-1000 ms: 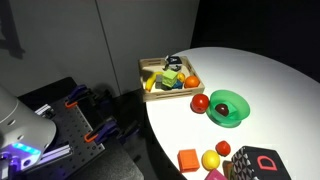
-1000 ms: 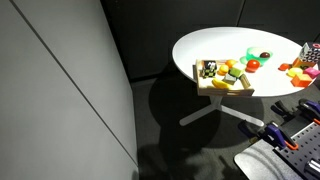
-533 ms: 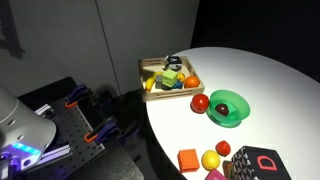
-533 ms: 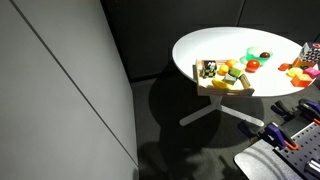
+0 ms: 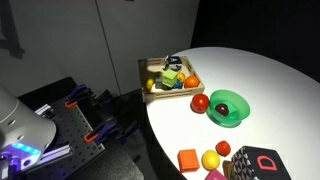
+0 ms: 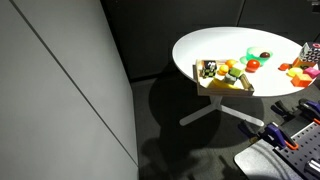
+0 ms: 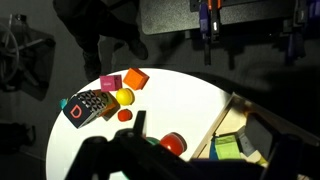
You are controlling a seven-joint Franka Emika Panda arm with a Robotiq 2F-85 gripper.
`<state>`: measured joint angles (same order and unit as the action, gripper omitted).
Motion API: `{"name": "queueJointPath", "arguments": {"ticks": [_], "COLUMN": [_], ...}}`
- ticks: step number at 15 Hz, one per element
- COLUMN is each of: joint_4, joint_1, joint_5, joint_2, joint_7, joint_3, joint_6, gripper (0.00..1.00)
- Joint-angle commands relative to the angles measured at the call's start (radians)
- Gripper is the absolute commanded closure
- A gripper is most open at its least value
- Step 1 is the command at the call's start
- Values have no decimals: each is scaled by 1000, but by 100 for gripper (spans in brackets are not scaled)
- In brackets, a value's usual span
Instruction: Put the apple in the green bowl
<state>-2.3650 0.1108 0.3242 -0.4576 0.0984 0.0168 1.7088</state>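
While the hand [image 7: 190, 166] hangs well above the table [image 5: 270, 80], its jaws wide open, the apple [image 5: 200, 102] lies far below, beside the green bowl [image 5: 231, 120].

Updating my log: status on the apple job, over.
Gripper blurred, fully open. Glossy red round apple on white round table beside bright green plastic bowl, not in it. Dark maroon round item sits in bowl.

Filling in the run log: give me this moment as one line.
apple: on table, beside green bowl | ungrasped | not in bowl | task: pending
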Motion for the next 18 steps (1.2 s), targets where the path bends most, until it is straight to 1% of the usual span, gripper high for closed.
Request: {"name": "queueJointPath", "arguments": {"ticks": [1, 7, 11, 16, 18], "joint_4": [-38, -105, -132, -143, -142], "joint_1": [13, 42, 59, 86, 101], "joint_5": [27, -3, -47, -102, -93], "joint_2": [32, 93, 139, 214, 251], "joint_7": [78, 158, 163, 152, 162], "joint_3": [11, 42, 81, 125, 134], "joint_6": [104, 297, 400, 494, 523], "gripper": [0, 0, 0, 0, 0]}}
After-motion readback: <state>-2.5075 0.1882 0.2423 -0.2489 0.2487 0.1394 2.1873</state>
